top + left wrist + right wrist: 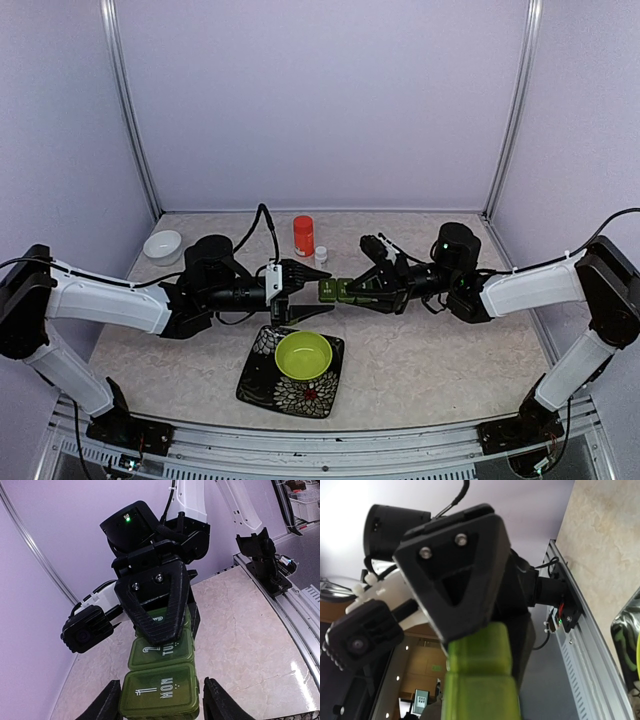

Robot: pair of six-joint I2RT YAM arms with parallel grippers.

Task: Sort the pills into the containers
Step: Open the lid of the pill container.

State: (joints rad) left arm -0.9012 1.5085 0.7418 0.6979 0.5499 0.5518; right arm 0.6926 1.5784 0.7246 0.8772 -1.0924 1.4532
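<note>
The containers are one dark green pillbox (335, 290), a strip of lidded compartments held in the air between the two arms. My right gripper (358, 290) is shut on its right end; in the left wrist view its upper finger (157, 600) covers the far compartment. My left gripper (161, 704) is open, its fingers standing on either side of the compartment marked MON on the pillbox (161, 687), with a narrow gap on the right side. In the right wrist view the pillbox (480, 680) runs away from the camera to a left finger (455, 565). No pills show.
An orange bottle (303, 235) and a small white vial (321, 254) stand behind the grippers. A white bowl (162, 244) sits at the back left. A lime-green bowl (303, 354) rests on a black patterned plate (262, 380) just below the pillbox.
</note>
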